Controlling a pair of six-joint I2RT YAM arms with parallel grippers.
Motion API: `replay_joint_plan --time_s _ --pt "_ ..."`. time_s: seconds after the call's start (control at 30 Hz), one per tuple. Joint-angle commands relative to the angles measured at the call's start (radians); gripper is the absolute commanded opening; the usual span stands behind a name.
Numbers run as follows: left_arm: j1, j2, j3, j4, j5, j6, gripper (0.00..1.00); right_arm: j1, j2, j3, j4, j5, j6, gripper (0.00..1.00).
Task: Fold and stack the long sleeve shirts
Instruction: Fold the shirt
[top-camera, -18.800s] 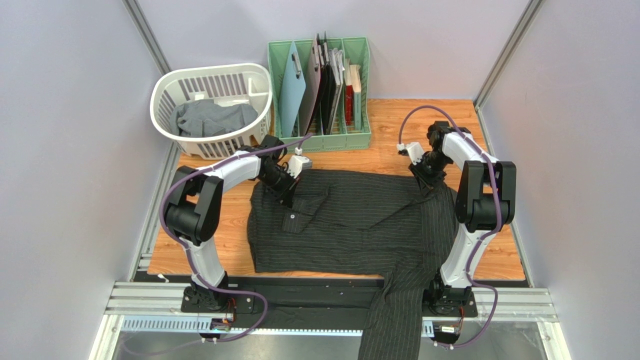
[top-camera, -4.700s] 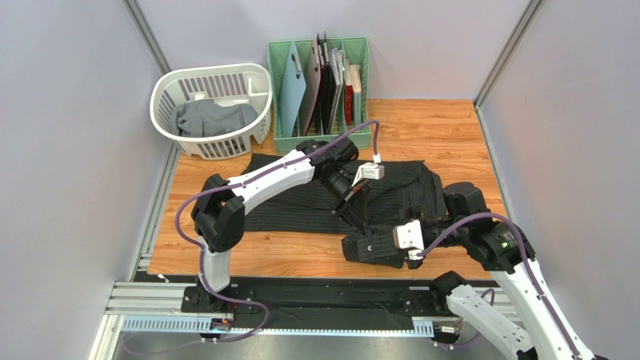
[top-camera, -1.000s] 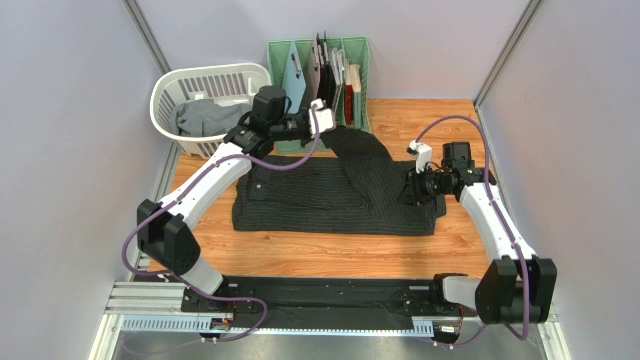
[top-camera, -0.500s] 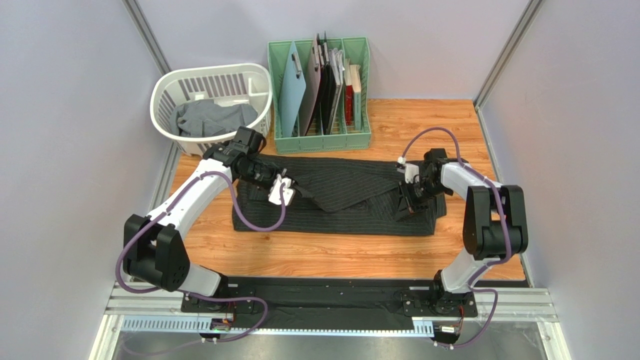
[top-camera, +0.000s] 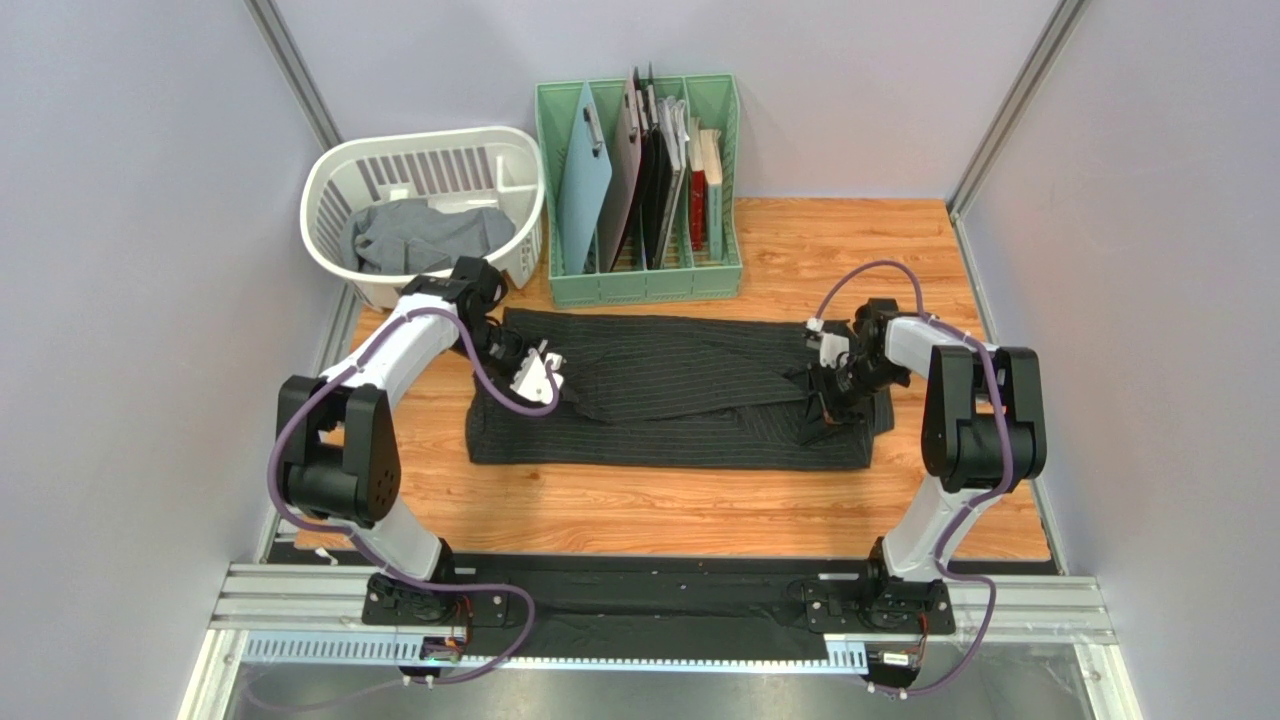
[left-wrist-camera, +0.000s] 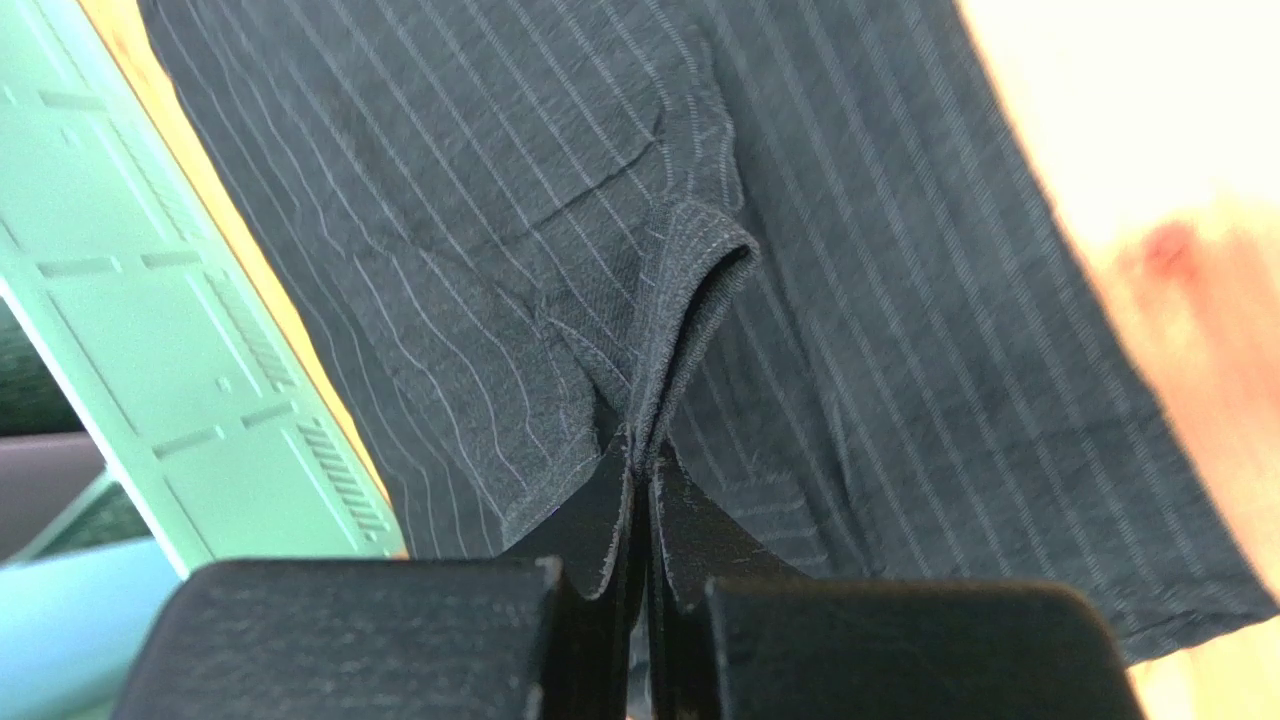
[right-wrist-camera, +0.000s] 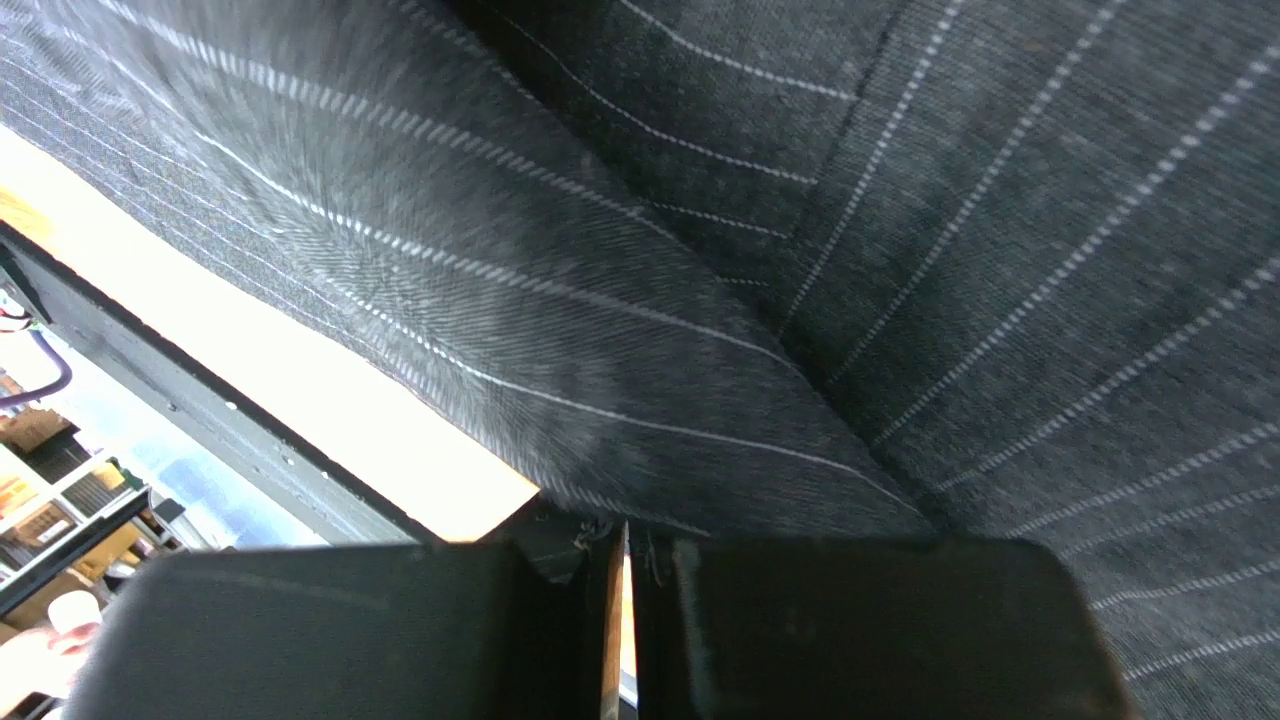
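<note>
Since a moment ago the left hand (top-camera: 538, 386) has come down from beside the green rack (top-camera: 639, 279) and drawn the sleeve across the body of the black shirt (top-camera: 676, 393), so the cloth that hung in the air now hangs lower. The shirt is a long dark band on the table (top-camera: 842, 248), just in front of the rack and running parallel to it. The left hand (left-wrist-camera: 646, 462) is clamped on a raised pinch of pinstriped cloth, in front of the rack's left end. The right hand (top-camera: 821, 396), in front of the rack's right end, has its fingers pressed together, seemingly on a fold at the shirt's edge (right-wrist-camera: 624, 528). The grey shirt (top-camera: 428, 236) sits crumpled in the white basket (top-camera: 421, 147) to the left of the rack.

The step in hand looks like tucking the sleeve inward. Next, the left hand probably needs to let go and lift clear without dragging the sleeve, before the band is folded end over end.
</note>
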Motion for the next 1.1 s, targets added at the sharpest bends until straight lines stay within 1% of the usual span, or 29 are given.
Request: replay_joint_plan --time_s 0.0,0.03,0.07,0.13,0.17,0.2,0.27,0.3,0.33,0.37,0.47,0.5,0.57,0.6,0.63,0.67,0.7,0.77,0.8,0.83,0.9,0.93,1.07 --pt "0.036 0.040 0.060 -0.004 -0.011 0.654 0.07 -0.009 -0.011 0.039 -0.023 0.026 -0.011 0.04" --pt "0.039 0.047 0.060 0.007 -0.018 0.655 0.16 -0.010 -0.019 0.040 -0.028 0.023 -0.013 0.04" --pt "0.047 0.049 0.060 0.009 -0.032 0.655 0.28 -0.010 -0.025 0.048 -0.034 0.020 -0.014 0.04" --pt "0.059 0.041 0.058 -0.002 -0.029 0.654 0.33 -0.010 -0.051 0.062 -0.066 0.002 -0.025 0.04" --pt "0.080 0.035 0.054 -0.007 -0.017 0.649 0.44 -0.010 -0.063 0.068 -0.080 -0.006 -0.028 0.04" --pt "0.091 0.026 0.052 -0.011 -0.014 0.640 0.53 -0.010 -0.080 0.083 -0.107 -0.013 -0.040 0.04" --pt "0.129 -0.006 0.041 -0.017 -0.020 0.600 0.55 -0.010 -0.135 0.097 -0.129 -0.020 -0.049 0.04" --pt "0.142 -0.020 0.040 -0.019 -0.017 0.574 0.75 -0.010 -0.152 0.109 -0.149 -0.018 -0.059 0.05" --pt "0.152 -0.046 0.038 -0.024 -0.011 0.539 0.77 -0.010 -0.168 0.116 -0.155 -0.015 -0.066 0.05" --pt "0.162 -0.060 0.035 -0.027 0.000 0.425 0.99 -0.010 -0.198 0.120 -0.157 -0.010 -0.068 0.05" --pt "0.162 -0.115 -0.003 0.007 0.047 0.237 0.99 -0.007 -0.217 0.122 -0.117 0.016 -0.039 0.06" --pt "0.160 -0.132 -0.018 0.024 0.063 0.109 0.99 -0.004 -0.209 0.125 -0.083 0.023 -0.028 0.07" --pt "0.128 -0.164 -0.058 0.125 0.052 -0.076 0.99 0.008 -0.188 0.139 -0.049 0.065 -0.004 0.08" --pt "0.113 -0.182 -0.069 0.163 0.037 -0.300 0.99 0.014 -0.160 0.143 -0.013 0.086 0.003 0.08" --pt "0.104 -0.192 -0.077 0.221 0.022 -0.389 0.99 0.025 -0.145 0.146 0.004 0.132 0.006 0.08" --pt "0.088 -0.198 -0.074 0.228 0.020 -0.479 0.99 0.028 -0.125 0.154 0.015 0.151 0.007 0.08" --pt "0.084 -0.203 -0.068 0.226 0.018 -0.626 0.99 0.031 -0.090 0.159 0.021 0.169 0.006 0.08" --pt "0.045 -0.197 -0.025 0.240 -0.073 -0.798 0.99 0.031 -0.055 0.166 0.021 0.223 -0.014 0.07" --pt "0.035 -0.181 -0.012 0.239 -0.104 -0.851 0.99 0.031 -0.026 0.166 0.024 0.244 -0.023 0.07" --pt "0.033 -0.180 -0.003 0.240 -0.119 -0.936 0.99 0.030 -0.010 0.166 0.026 0.291 -0.037 0.07" --pt "0.039 -0.193 0.003 0.266 -0.109 -1.006 0.99 0.030 0.022 0.175 0.040 0.347 -0.077 0.06" --pt "0.041 -0.203 -0.003 0.280 -0.082 -1.030 0.99 0.028 0.054 0.182 0.046 0.405 -0.091 0.06" --pt "0.039 -0.250 -0.023 0.325 -0.028 -1.081 0.99 -0.009 0.156 0.260 0.070 0.523 -0.144 0.05"
